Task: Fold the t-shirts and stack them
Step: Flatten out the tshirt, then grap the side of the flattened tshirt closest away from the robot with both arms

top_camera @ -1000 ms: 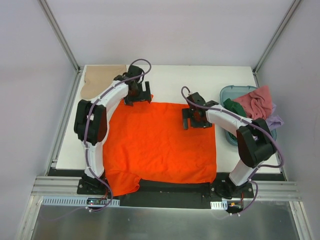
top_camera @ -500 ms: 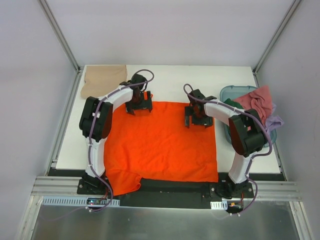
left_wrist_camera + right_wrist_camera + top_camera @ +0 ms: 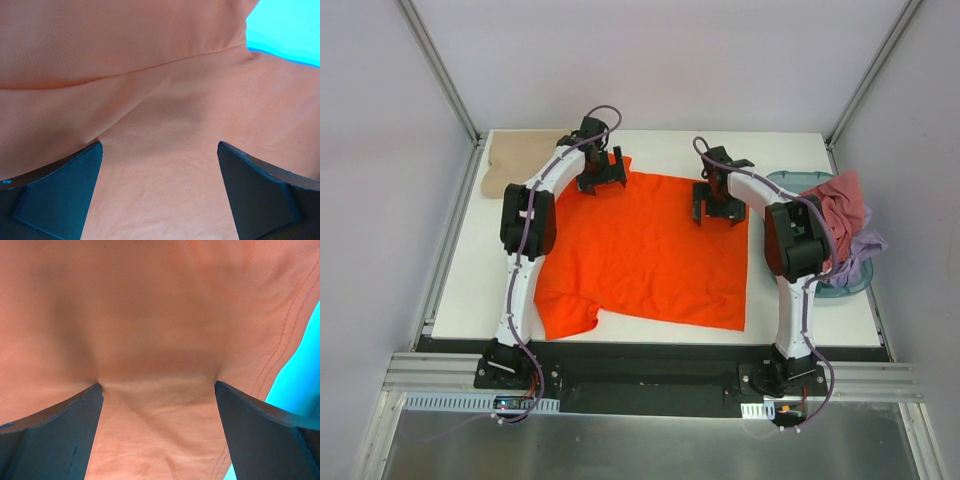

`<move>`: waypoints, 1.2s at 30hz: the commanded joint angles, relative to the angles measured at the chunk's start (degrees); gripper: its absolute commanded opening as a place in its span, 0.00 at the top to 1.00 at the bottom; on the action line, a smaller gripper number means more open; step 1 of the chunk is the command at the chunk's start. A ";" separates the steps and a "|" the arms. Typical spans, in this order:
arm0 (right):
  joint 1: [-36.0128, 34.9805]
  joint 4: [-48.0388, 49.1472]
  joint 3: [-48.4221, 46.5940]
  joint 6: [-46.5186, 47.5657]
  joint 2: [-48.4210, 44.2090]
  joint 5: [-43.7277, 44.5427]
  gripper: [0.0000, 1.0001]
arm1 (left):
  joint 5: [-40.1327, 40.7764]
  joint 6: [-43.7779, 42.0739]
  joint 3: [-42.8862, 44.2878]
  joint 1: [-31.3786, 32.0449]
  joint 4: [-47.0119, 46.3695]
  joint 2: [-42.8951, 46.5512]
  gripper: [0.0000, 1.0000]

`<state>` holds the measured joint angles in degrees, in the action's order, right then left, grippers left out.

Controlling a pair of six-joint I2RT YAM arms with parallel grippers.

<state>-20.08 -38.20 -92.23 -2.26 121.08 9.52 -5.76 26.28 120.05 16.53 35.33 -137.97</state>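
Observation:
The bright orange t-shirt (image 3: 650, 250) lies spread flat on the white table, one sleeve at its near left corner. My left gripper (image 3: 600, 175) is down on its far left corner, and my right gripper (image 3: 720, 205) on its far right edge. In the left wrist view the gripper (image 3: 158, 145) has its jaws wide apart, with orange cloth (image 3: 160, 75) stretched between the fingertips. The right wrist view shows the same: gripper (image 3: 158, 385) open, cloth (image 3: 150, 305) creased between the tips. The tan-beige shirt (image 3: 520, 155) lies at the far left corner.
A teal tub (image 3: 840, 285) stands at the right edge, with a pink garment (image 3: 835, 205) and a lilac one (image 3: 865, 245) hanging over it. The right arm partly hides it. Metal frame posts rise at the table's far corners.
Both grippers have moved toward the far side and the orange shirt has slid with them. Its near hem has left the table's front edge and now lies on the table.

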 commanded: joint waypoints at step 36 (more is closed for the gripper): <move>-7.79 6.02 36.93 -1.78 -44.95 -2.57 0.04 | 9.17 14.13 -73.69 8.34 0.44 66.13 0.01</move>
<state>-27.90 -35.16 -59.92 -1.26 83.53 7.40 -3.92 32.77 59.64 24.38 34.02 -82.06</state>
